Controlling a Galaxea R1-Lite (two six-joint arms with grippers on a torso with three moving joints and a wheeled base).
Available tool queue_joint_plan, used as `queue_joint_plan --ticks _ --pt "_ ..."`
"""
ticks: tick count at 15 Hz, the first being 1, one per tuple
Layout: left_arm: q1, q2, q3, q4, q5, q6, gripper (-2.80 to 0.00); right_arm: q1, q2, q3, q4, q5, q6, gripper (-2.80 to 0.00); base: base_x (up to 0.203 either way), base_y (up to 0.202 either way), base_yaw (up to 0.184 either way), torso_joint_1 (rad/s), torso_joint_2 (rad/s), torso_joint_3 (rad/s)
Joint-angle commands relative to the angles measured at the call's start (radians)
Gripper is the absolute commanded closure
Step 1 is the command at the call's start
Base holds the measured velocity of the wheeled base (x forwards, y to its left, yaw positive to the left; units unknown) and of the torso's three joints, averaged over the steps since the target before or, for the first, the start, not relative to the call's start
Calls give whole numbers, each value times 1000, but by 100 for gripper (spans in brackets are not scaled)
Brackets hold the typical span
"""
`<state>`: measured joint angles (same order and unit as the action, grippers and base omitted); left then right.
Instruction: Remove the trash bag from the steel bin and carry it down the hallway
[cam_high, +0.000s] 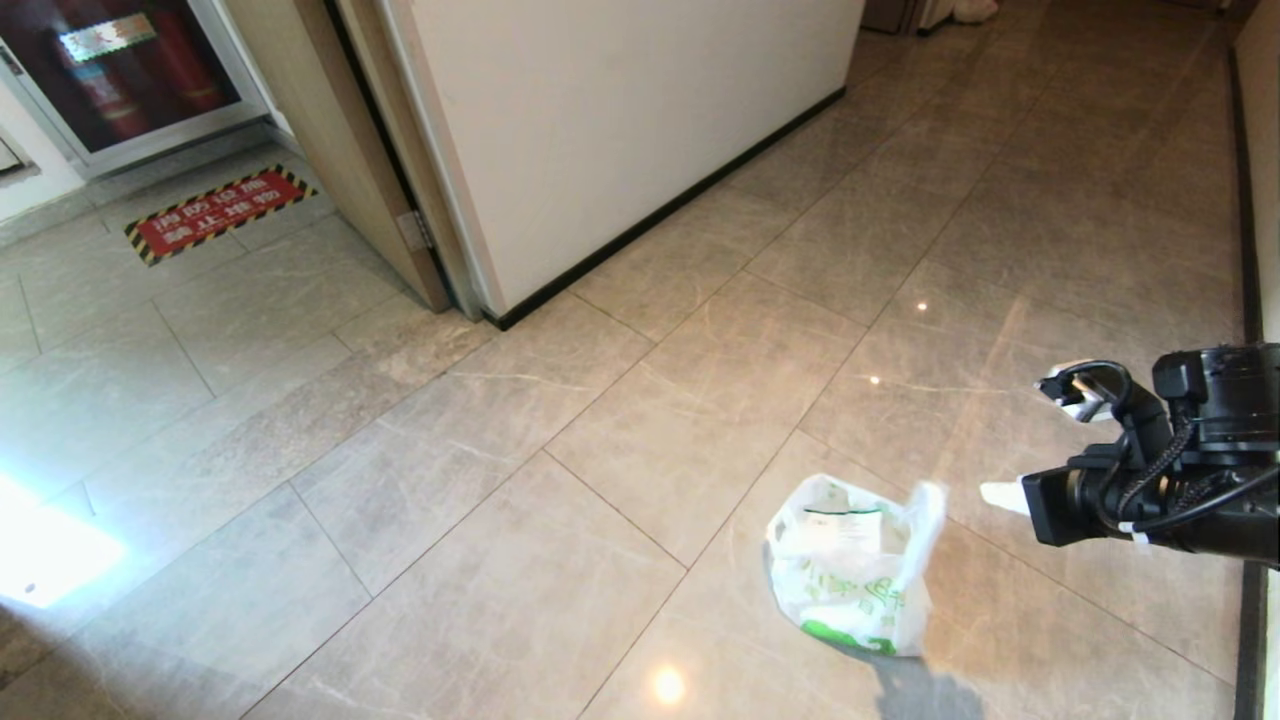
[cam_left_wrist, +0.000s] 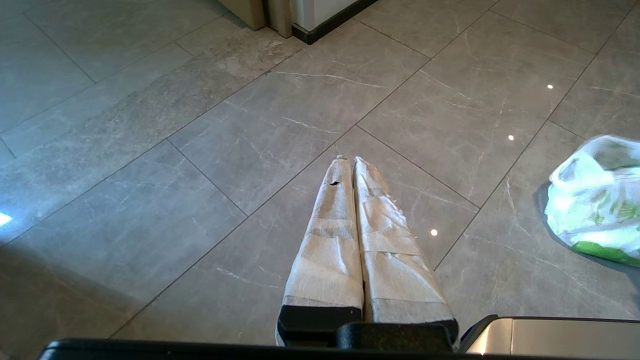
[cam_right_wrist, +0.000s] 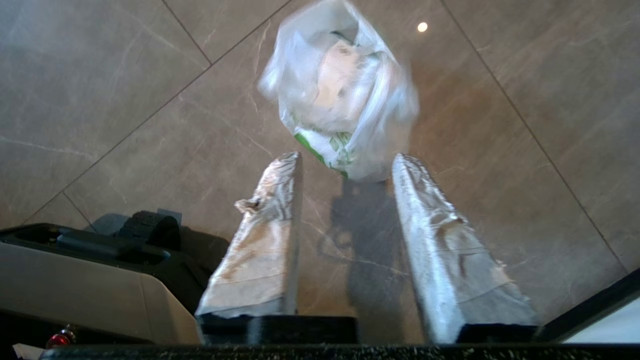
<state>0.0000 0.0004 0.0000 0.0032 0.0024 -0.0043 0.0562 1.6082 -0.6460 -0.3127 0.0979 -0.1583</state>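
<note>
The trash bag (cam_high: 850, 570), thin white plastic with green print, stands on the hallway floor (cam_high: 560, 420), its shadow close under it. Its outline is blurred. My right gripper (cam_high: 1030, 440) hangs above and to the right of the bag. In the right wrist view the gripper (cam_right_wrist: 347, 157) is open, nothing lies between the taped fingers (cam_right_wrist: 270, 220), and the bag (cam_right_wrist: 340, 95) lies beyond their tips, untouched. My left gripper (cam_left_wrist: 350, 160) is shut and empty, with the bag (cam_left_wrist: 595, 205) off to its side. The steel bin is out of view.
A white wall with a black baseboard (cam_high: 660, 215) runs along the left of the corridor to a wooden door frame (cam_high: 400, 220). A red floor sign with hazard stripes (cam_high: 215, 212) lies before a glass cabinet. Another baseboard (cam_high: 1245, 200) edges the right side.
</note>
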Motion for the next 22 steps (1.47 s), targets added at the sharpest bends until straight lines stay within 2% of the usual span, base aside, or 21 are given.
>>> queue_joint_plan --ticks 1,5,8,11,14,17,20,22 --pt "0 0 0 0 1 0 0 0 32 2 2 4 -7 -280 0 0 0 0 0 0" --pt "0 0 0 0 1 0 0 -10 -90 2 55 -1 -40 -280 0 0 0 0 0 0" --pt "0 0 0 0 1 0 0 -23 -303 -8 237 -1 -53 -280 0 0 0 0 0 0" --pt "0 0 0 0 1 0 0 -27 -591 42 397 -2 -1 -280 0 0 0 0 0 0" --pt "0 0 0 0 1 0 0 -47 -941 170 507 3 73 -280 0 0 0 0 0 0" --pt "0 0 0 0 1 0 0 -69 -1259 355 538 2 90 -280 0 0 0 0 0 0" --pt "0 0 0 0 1 0 0 -69 -1473 534 521 -34 100 -280 0 0 0 0 0 0" --pt "0 0 0 0 1 0 0 -65 -1567 549 513 -56 107 -280 0 0 0 0 0 0"
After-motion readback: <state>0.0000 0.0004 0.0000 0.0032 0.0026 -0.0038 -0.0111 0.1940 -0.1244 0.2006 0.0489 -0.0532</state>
